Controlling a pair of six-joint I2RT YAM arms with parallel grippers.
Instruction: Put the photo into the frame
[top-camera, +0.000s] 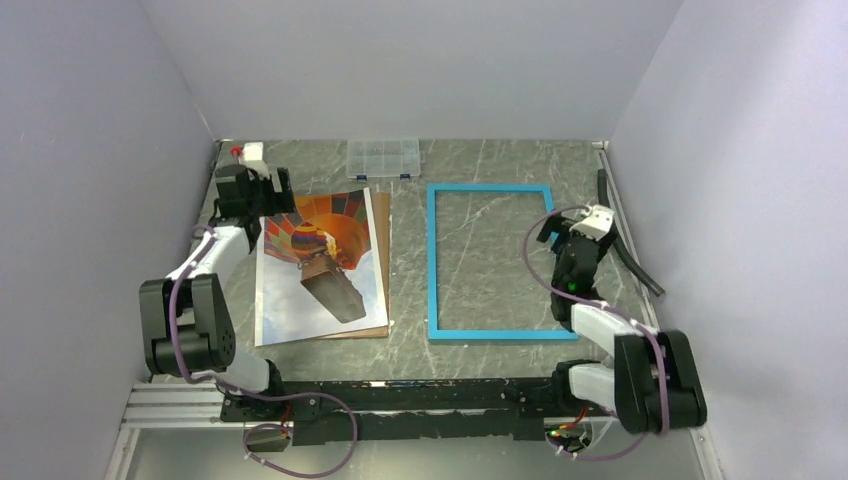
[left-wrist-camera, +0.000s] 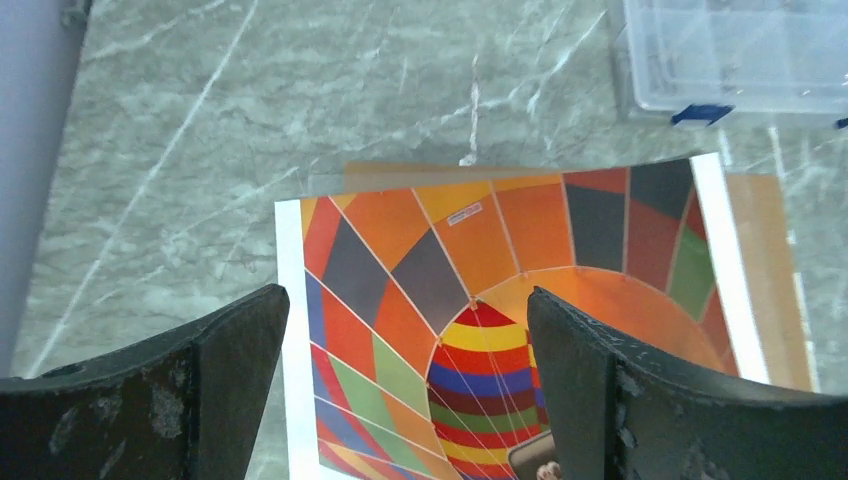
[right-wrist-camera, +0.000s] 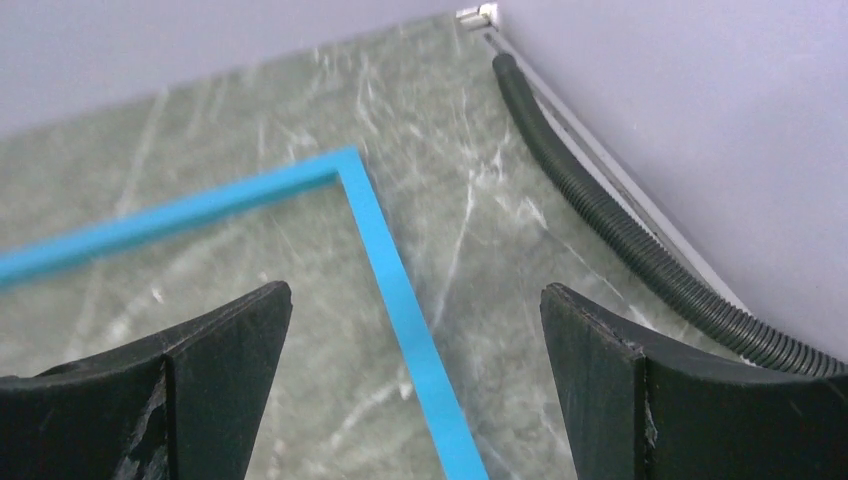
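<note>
The photo (top-camera: 320, 265) lies face up on the left half of the bench (top-camera: 410, 300), a little skewed, its balloon print showing. It rests on a thin brown backing board (left-wrist-camera: 765, 250) that peeks out along the photo's far and right edges. The frame (top-camera: 490, 262) lies flat to the right of the photo, apart from it, blue side up, with the marbled bench surface visible inside its rim; the photo is not in it.

The left claw (left-wrist-camera: 403, 300) hovers over the far left corner of the photo, its jaws spread wide with nothing between them. The right claw (right-wrist-camera: 415, 295) hangs over the far right corner of the frame, jaws likewise wide apart and empty.

A small clear compartment box (top-camera: 382, 158) stands at the far edge of the bench. A dark ribbed hose (right-wrist-camera: 600, 218) runs along the right wall
</note>
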